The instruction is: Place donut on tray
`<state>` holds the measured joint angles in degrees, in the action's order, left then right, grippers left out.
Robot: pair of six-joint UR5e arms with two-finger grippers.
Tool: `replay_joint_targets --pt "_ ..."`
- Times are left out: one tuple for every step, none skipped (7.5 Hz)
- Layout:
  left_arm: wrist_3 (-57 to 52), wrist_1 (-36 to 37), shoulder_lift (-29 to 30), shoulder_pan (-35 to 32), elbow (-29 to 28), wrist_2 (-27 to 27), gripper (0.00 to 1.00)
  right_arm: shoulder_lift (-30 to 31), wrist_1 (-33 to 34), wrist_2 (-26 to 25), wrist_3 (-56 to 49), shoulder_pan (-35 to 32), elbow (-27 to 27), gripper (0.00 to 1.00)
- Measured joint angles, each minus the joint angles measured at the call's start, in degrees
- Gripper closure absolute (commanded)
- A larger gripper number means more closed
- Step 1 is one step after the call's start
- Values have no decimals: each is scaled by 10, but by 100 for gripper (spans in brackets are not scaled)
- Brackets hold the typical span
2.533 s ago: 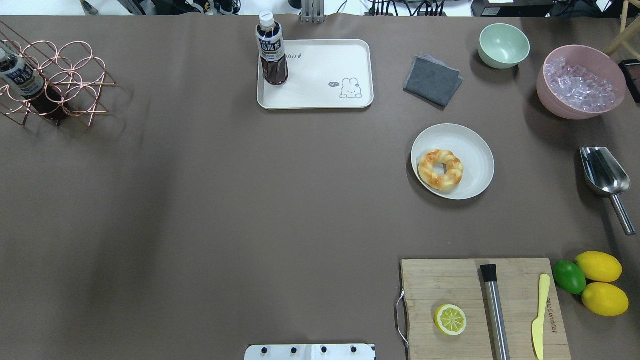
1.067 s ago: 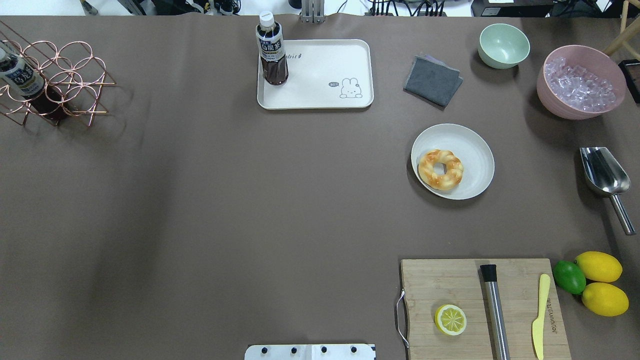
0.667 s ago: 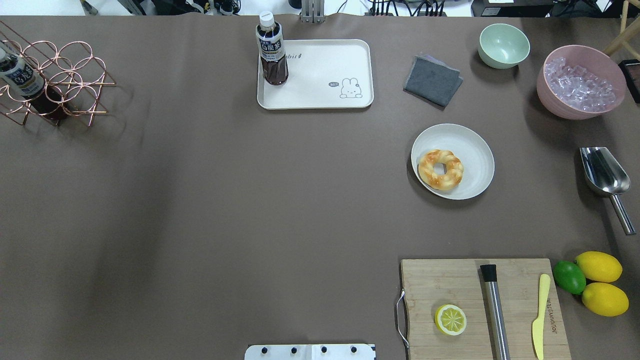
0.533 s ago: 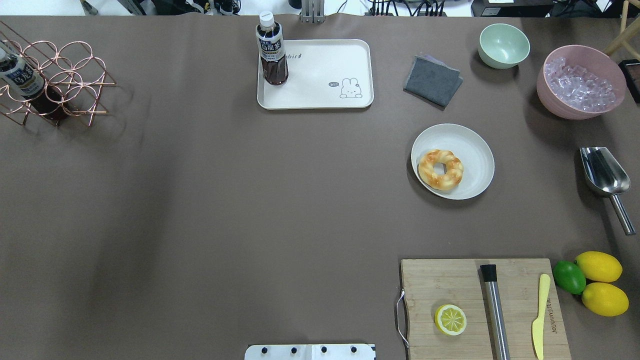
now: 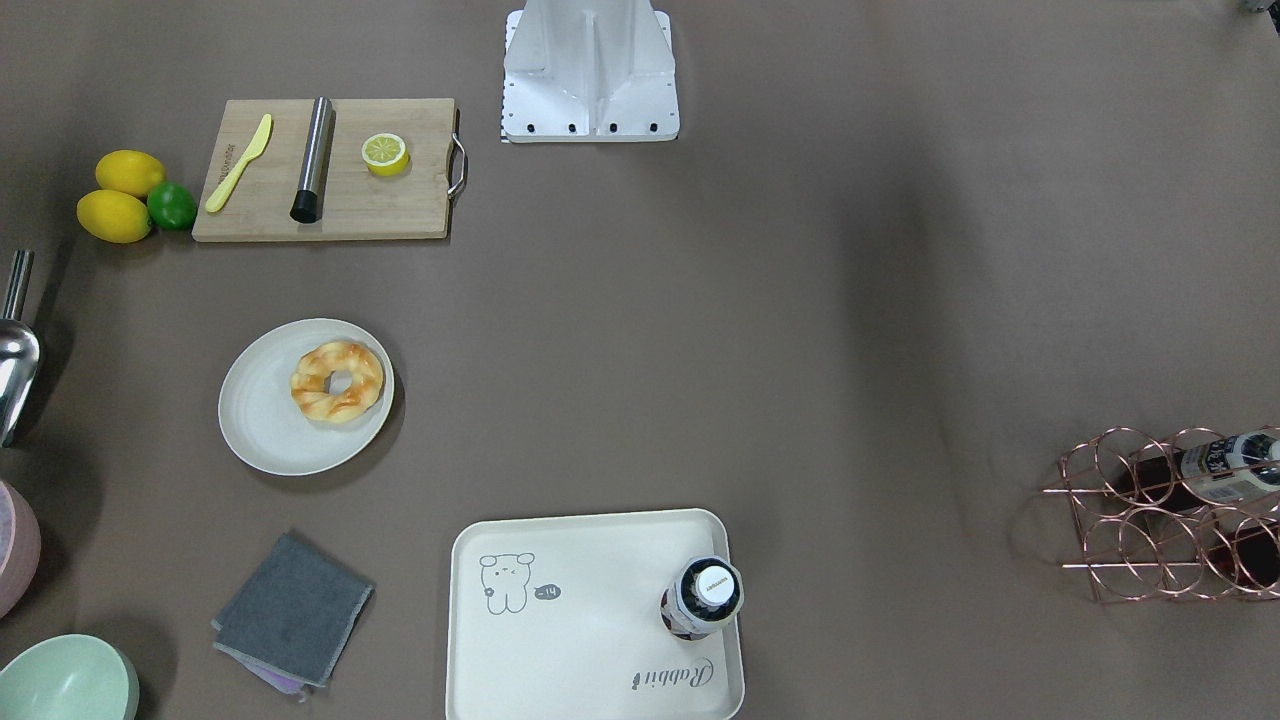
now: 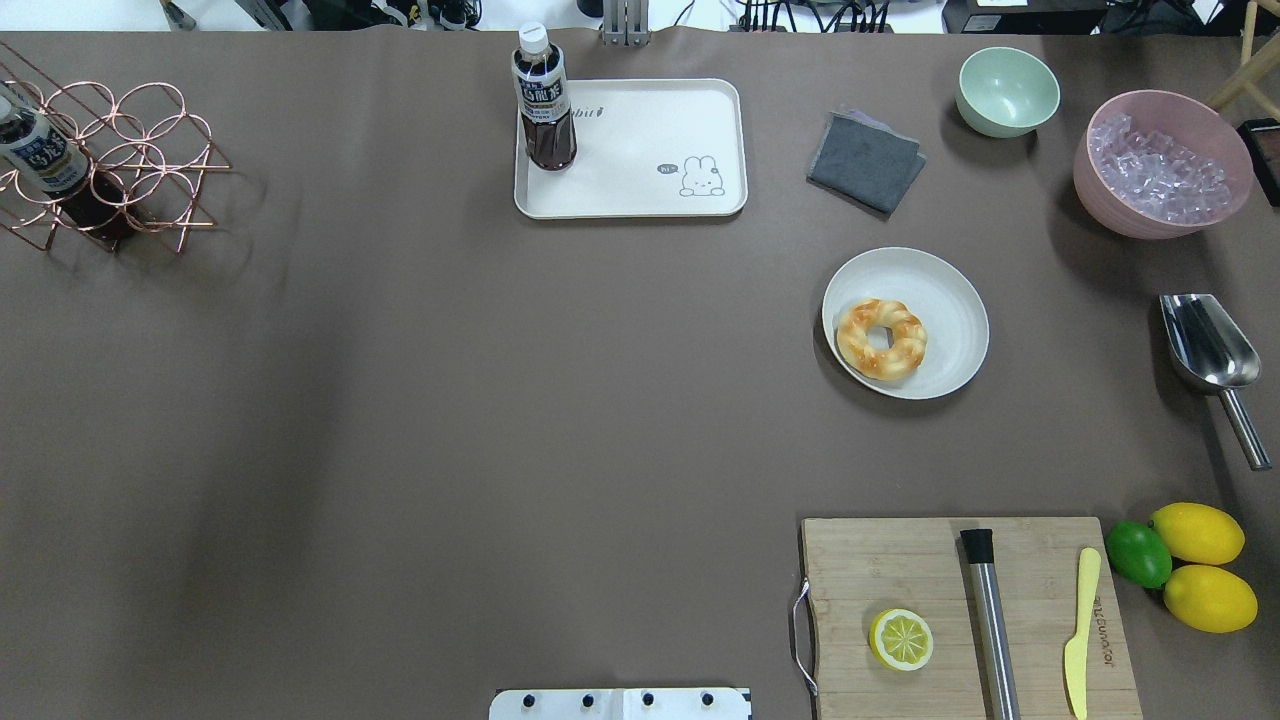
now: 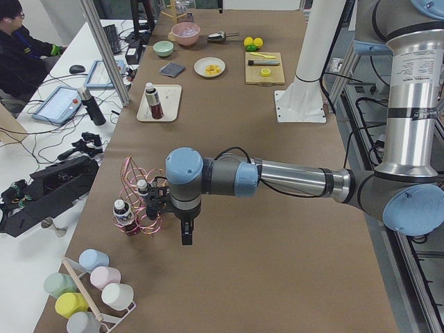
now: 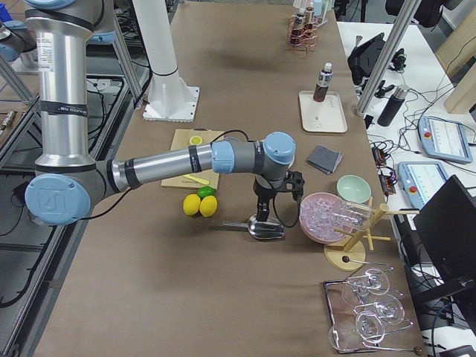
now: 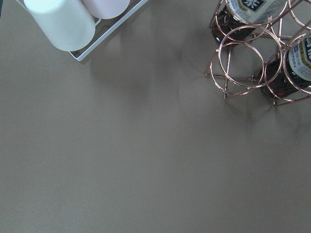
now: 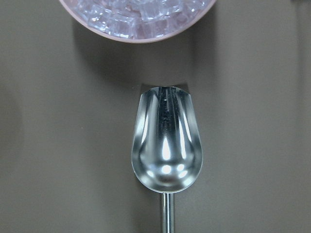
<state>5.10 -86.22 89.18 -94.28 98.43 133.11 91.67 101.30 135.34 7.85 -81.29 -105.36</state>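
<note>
On the tabletop [image 6: 400,400], the cream tray [image 6: 640,190] lies upper centre in the overhead view, with a bottle [image 6: 545,100] in its upper-left corner. The donut [image 6: 881,340] sits on the round plate [image 6: 950,300] right of centre, well apart from the tray. The right end effector [image 8: 261,212] hangs above the scoop [image 8: 264,227] and the left end effector [image 7: 186,236] by the wire rack [image 7: 142,201]; whether either is apart or together, I cannot tell. I would grip squarely across the ring and land clear of the bottle.

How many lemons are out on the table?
3: two whole, a far lemon and a near lemon, by the lime beside the board; one lemon half on the board. None seem hidden.
</note>
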Motion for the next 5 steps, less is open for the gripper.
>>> replay_joint_targets --pt "0 0 0 0 0 0 2 -1 -1 -2 26 16 -15 2" --pt "0 0 0 1 0 0 2 -4 -4 -3 50 37 -27 2" --pt "0 -1 0 1 0 0 2 -14 -9 -2 69 57 -34 2" --pt "0 -1 0 1 0 0 2 -22 -28 -1 91 80 -34 2" --pt "0 -2 1 1 -1 0 2 -32 -53 -1 122 109 -31 2"
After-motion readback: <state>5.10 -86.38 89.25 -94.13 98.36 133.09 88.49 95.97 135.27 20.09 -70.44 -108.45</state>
